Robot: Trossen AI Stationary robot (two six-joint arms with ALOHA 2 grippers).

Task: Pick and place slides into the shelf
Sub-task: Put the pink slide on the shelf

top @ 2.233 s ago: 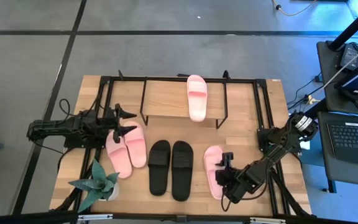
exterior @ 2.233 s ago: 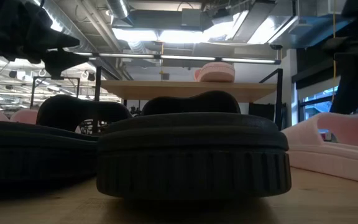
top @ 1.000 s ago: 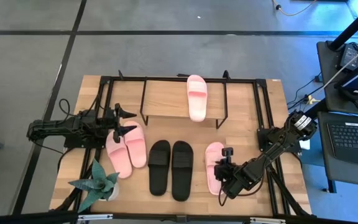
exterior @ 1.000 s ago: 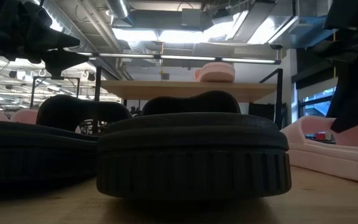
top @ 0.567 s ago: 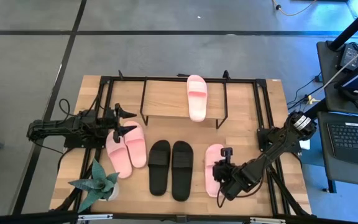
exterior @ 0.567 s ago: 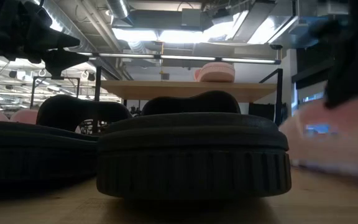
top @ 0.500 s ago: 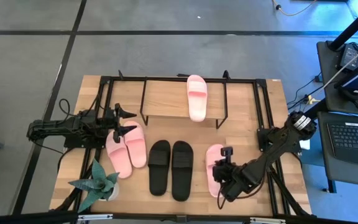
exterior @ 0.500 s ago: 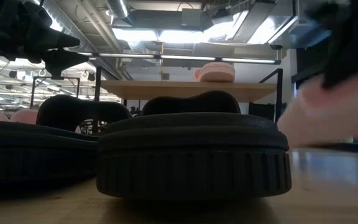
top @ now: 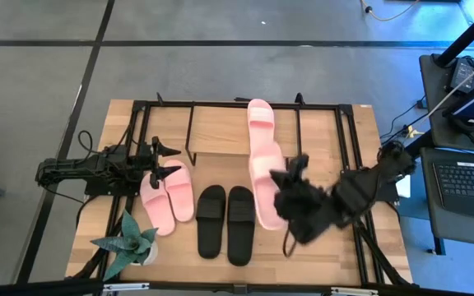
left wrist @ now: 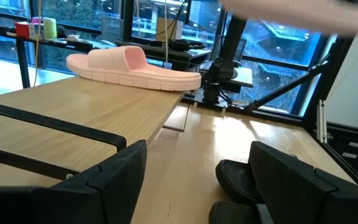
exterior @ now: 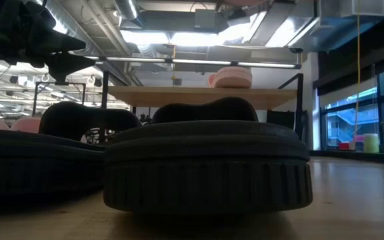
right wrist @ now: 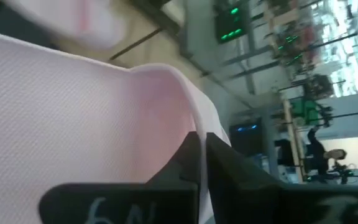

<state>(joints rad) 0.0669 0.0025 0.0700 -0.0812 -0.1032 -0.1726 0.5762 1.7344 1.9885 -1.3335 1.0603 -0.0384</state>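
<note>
Right of centre in the high view, the right gripper (top: pixel 290 193) is clamped on a pink slide (top: pixel 268 187), lifted above the table (top: pixel 348 255) just right of the black pair (top: pixel 227 222). Another pink slide (top: pixel 260 122) lies on the shelf (top: pixel 216 130) top, whose left portion is bare. At left, the left gripper (top: pixel 164 161) hangs apart over the pink pair (top: pixel 168 197).

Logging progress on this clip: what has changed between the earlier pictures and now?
The right gripper closed on the pink slide lying right of the black pair and lifted it toward the shelf. The left gripper, the other slides and the plant stayed put.
</note>
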